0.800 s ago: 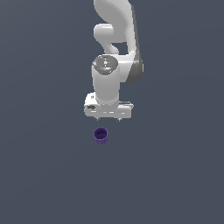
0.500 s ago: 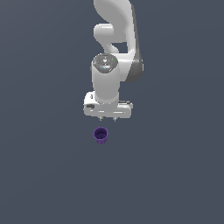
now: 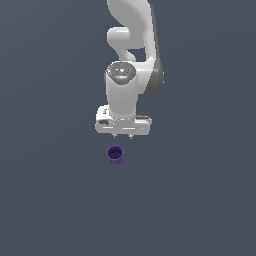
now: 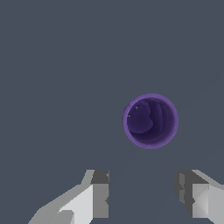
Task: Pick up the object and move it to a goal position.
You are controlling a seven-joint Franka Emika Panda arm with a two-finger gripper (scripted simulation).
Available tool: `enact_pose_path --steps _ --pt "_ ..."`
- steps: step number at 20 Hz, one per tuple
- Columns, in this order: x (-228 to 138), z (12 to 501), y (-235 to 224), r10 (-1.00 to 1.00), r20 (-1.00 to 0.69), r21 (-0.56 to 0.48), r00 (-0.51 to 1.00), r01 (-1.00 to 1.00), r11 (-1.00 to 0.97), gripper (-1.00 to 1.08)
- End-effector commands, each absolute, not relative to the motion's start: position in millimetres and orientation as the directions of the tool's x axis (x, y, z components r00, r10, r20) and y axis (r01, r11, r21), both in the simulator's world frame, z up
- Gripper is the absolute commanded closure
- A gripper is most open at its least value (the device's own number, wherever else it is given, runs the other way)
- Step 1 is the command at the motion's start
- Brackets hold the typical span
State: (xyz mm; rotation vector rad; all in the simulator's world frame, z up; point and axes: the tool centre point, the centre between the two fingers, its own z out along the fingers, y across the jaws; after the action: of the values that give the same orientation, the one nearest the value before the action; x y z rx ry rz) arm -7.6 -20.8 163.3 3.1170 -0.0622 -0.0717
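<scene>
Two fingers of the gripper (image 4: 142, 197) stand apart, empty; the purple cup (image 4: 150, 120) seemingly lies ahead, untouched.

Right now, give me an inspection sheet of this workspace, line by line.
Surface: plain dark grey floor, unmarked.
Job's things: purple cup stands upright, hollow top open, free on the floor; the wrist view looks straight down into it.
Clutter: nothing seen.
Grippers: gripper open, empty; it appears to hang above the cup, off toward the exterior view's right; in the wrist view the cup lies outside the gap between the fingers.
Cables: nothing seen.
Surroundings: white arm rises out of the exterior view's top; no goal marker seen.
</scene>
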Motion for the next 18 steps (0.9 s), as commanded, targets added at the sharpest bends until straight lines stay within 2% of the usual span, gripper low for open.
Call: enact_pose_path --steps 1,9,18 --pt "-7 159 -20 -0.005 -0.056 0.038 0.998 -0.003 -0.999 -0.2" --pt "-5 137 -20 0.206 -0.13 0.114 0.97 0.221 -0.969 -0.2" --pt "-1 108 -21 0.454 -0.263 0.18 0.851 0.505 -0.844 -0.2"
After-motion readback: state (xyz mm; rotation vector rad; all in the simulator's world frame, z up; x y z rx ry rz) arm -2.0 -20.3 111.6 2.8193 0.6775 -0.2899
